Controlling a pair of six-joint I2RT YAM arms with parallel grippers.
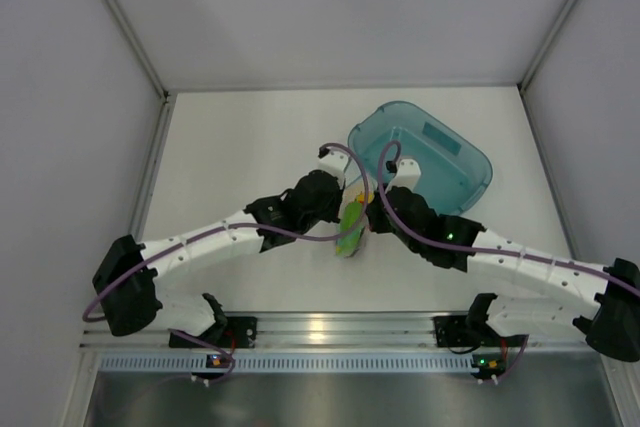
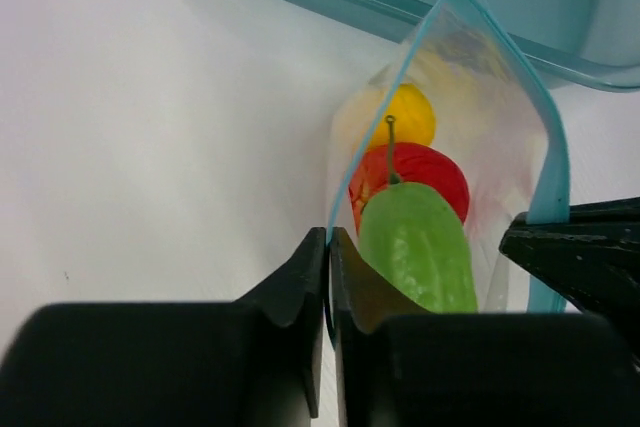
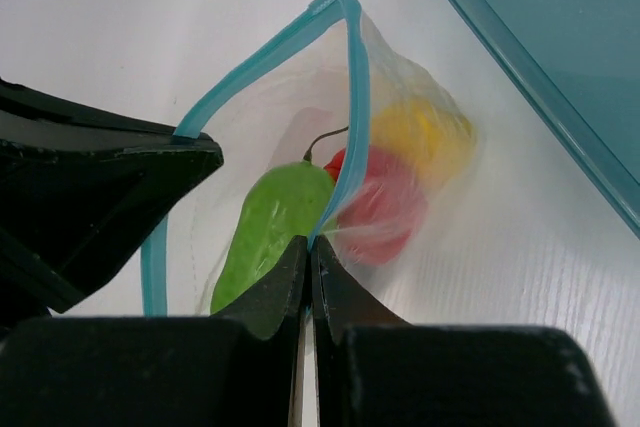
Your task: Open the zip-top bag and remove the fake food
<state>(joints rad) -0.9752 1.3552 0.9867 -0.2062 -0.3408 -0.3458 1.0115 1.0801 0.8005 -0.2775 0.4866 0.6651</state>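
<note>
The clear zip-top bag (image 1: 352,225) with its light blue zip strip (image 2: 430,37) is held between both grippers, its mouth pulled open. Inside lie a green oblong piece (image 2: 420,247), a red round piece (image 2: 425,172) and a yellow piece (image 2: 405,115); a maroon piece does not show. My left gripper (image 2: 328,237) is shut on one side of the mouth. My right gripper (image 3: 308,244) is shut on the other side of the strip (image 3: 355,97). The green piece (image 3: 270,227), red piece (image 3: 385,207) and yellow piece (image 3: 420,132) show in the right wrist view.
A teal translucent tray (image 1: 470,162) stands just behind and right of the bag, its rim showing in the left wrist view (image 2: 400,2) and the right wrist view (image 3: 540,67). Enclosure walls stand left, right and behind the table.
</note>
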